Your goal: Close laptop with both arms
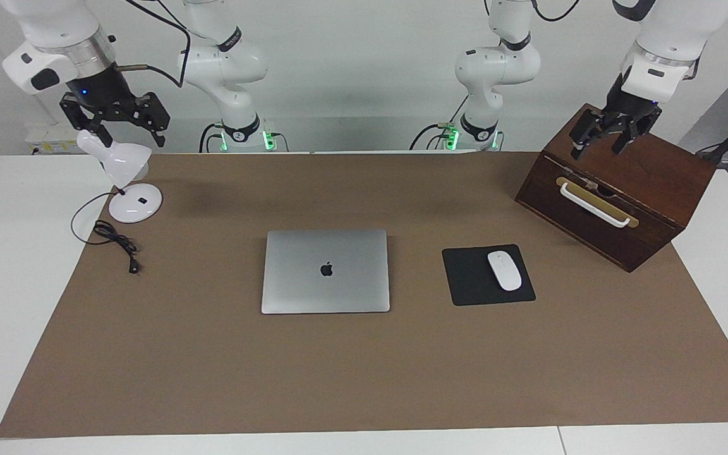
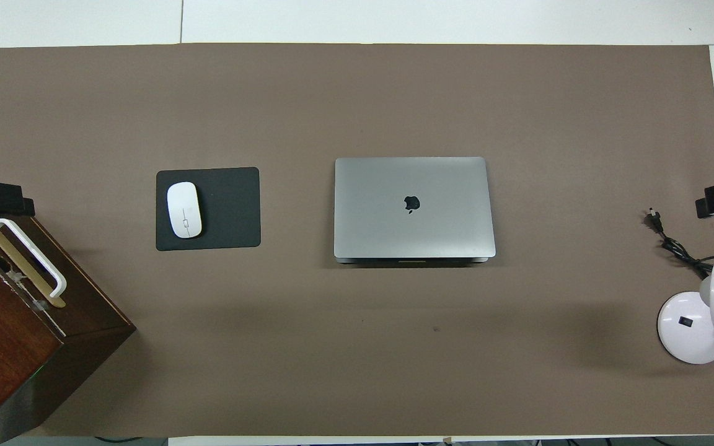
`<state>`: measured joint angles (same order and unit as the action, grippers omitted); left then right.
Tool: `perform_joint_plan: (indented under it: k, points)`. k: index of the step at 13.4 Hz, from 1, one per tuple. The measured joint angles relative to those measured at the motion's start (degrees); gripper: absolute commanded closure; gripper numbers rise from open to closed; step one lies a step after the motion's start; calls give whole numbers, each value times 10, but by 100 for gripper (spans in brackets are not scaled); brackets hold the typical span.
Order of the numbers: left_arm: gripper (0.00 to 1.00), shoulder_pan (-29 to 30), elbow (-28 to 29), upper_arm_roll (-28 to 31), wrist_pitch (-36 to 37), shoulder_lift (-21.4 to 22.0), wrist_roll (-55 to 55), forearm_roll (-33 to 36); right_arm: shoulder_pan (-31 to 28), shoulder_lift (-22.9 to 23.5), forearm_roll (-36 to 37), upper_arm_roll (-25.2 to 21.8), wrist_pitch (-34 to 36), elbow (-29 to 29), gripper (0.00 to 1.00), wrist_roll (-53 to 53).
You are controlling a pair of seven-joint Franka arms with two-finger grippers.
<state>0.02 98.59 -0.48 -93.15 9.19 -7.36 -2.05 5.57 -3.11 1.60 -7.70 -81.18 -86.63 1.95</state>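
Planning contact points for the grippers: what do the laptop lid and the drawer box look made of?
The laptop, lying shut, looks like matte silver-grey metal: an even, dull sheen with a dark logo. The drawer box looks like dark varnished wood with faint grain; its white handle may be plastic or painted metal.

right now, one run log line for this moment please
laptop lid shut, flat on mat | left tool open over wooden box | right tool open over lamp | neither touches laptop
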Motion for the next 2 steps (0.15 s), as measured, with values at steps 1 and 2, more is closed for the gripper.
perform_joint_plan:
  k: [1,2]
  points:
    - [0,0,0,0,0,0,0,0,0,0,0,0,0,0,0,0]
    - [0,0,0,0,0,0,0,0,0,0,0,1,0,0,0,0]
